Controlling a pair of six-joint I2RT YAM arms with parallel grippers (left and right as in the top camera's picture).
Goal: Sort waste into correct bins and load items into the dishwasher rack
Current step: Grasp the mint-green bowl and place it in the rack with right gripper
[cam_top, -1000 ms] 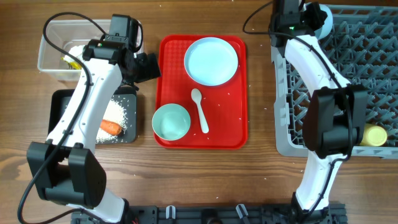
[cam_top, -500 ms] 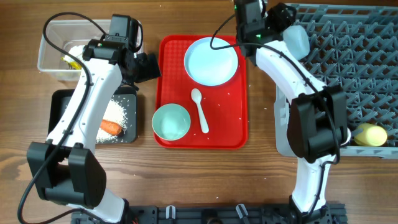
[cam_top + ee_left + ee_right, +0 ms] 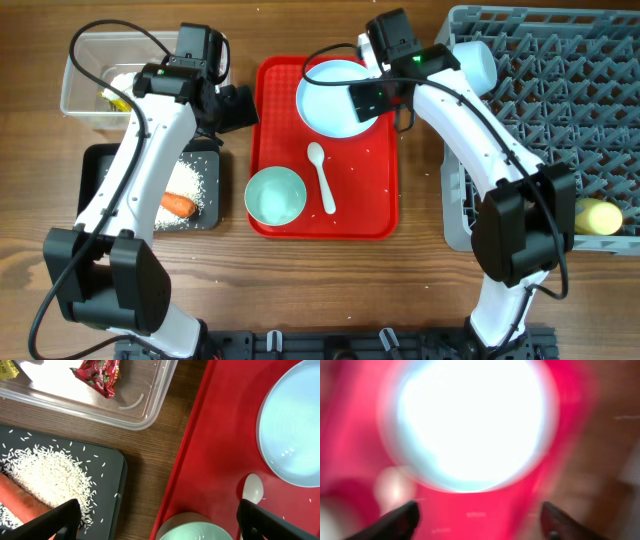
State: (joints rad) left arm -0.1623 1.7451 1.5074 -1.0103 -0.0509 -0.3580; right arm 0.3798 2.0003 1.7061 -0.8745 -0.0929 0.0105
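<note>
A pale blue plate lies at the back of the red tray. In front of it are a white spoon and a pale blue bowl. My right gripper hovers open over the plate's right edge. Its wrist view is blurred and shows the plate ahead of empty, wide fingers. My left gripper stays open beside the tray's left rim, holding nothing. The clear tub holds a red-yellow wrapper. The black bin holds rice and a carrot. Another pale blue bowl rests in the dishwasher rack.
A yellow cup lies at the rack's right side. Bare wood table runs along the front. The rack's left wall stands just right of the red tray.
My right arm swung left from over the rack to above the plate, opened its jaws, and left the bowl in the rack. The left arm has not moved.
</note>
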